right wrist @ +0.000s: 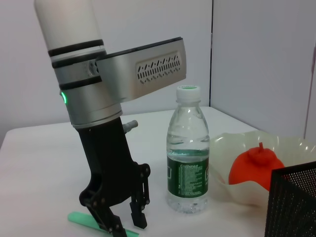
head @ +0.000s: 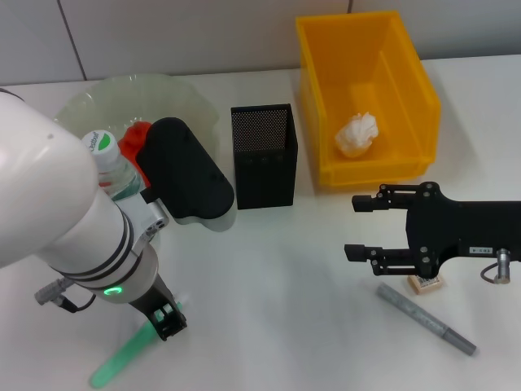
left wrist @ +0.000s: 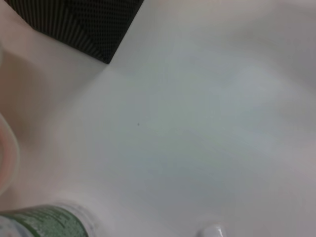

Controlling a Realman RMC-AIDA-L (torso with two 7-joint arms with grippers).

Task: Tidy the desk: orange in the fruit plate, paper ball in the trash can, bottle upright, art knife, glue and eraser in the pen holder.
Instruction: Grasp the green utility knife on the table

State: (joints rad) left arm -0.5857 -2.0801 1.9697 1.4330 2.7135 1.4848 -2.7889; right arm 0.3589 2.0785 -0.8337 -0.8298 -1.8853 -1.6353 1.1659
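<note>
So far three items look done. Orange point(right wrist: 256, 165) sits in the fruit plate point(head: 191, 102); paper ball point(head: 358, 134) lies in the yellow bin point(head: 407, 69) that serves as trash can; bottle point(right wrist: 187, 153) stands upright on the desk just beside the plate.

Pen holder point(head: 264, 155) stands between plate and bin; nothing can be seen in it from these views.

Left gripper point(right wrist: 126, 219) is down at the desk over the green art knife point(head: 122, 358), fingers spread on either side of it, not yet clenched.

Right gripper point(head: 362, 228) hangs released, holding nothing, in front of the bin. Near it lie the eraser point(head: 427, 283) and a grey stick point(head: 423, 318), presumably the glue.

Judgement: knife, glue and eraser remain, roughly half the job.
</note>
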